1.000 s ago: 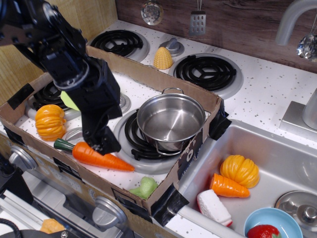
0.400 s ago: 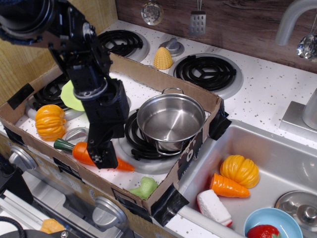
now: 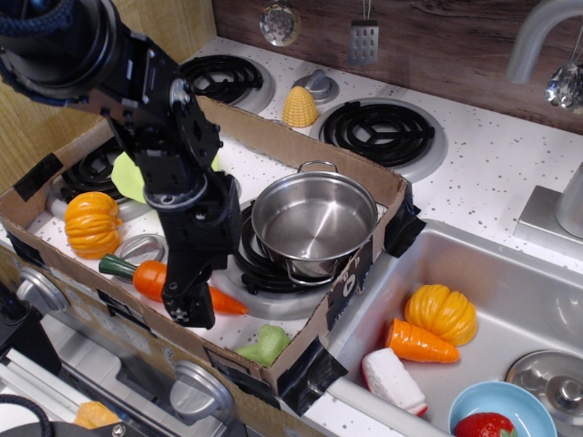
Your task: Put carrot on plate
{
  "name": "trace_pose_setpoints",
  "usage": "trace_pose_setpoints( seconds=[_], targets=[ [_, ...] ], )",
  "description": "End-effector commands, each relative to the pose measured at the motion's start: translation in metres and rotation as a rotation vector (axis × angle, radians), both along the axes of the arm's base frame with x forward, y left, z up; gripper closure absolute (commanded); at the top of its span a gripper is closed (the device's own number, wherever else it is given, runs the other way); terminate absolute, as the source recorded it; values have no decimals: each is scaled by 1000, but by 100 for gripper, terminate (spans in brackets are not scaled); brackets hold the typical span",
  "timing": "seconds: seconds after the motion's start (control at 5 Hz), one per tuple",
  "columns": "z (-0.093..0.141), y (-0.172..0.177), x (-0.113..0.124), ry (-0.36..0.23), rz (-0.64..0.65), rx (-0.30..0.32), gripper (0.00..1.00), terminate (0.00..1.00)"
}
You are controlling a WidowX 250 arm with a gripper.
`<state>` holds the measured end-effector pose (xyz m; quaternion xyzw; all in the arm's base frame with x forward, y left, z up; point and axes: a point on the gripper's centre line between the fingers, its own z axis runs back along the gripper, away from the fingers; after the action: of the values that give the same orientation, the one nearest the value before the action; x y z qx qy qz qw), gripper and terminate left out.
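The long orange carrot [image 3: 146, 277] with a dark green stem end lies on the stove inside the cardboard box, near its front wall. My gripper [image 3: 189, 299] is down over the carrot's middle. Its near finger [image 3: 193, 305] hides that part, and the orange tip shows to the right. The jaws look open around the carrot, which lies flat. The lime-green plate [image 3: 127, 177] sits on the front-left burner, mostly hidden behind my arm.
A steel pot [image 3: 314, 223] stands on the burner right of my gripper. An orange pumpkin [image 3: 91, 223] sits left of the carrot and a green vegetable [image 3: 265, 344] at the box's front corner. The sink holds a stubby carrot piece [image 3: 417, 343], a pumpkin [image 3: 442, 312] and a blue bowl [image 3: 501, 410].
My gripper has come down and slightly toward the front, from above the carrot to around its middle. The carrot has not moved.
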<state>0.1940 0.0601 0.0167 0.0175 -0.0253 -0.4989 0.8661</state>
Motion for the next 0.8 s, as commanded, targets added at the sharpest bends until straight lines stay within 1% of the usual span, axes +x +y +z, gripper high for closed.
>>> trace_pose_setpoints(
  seconds=[0.0, 0.2, 0.4, 0.6],
  targets=[
    [-12, 18, 6, -5, -50, 24, 0, 0],
    [-14, 22, 14, 20, -82, 18, 100, 0],
    [-10, 24, 22, 24, -87, 47, 100, 0],
    [13, 29, 28, -14, -117, 117, 100, 0]
  ],
)
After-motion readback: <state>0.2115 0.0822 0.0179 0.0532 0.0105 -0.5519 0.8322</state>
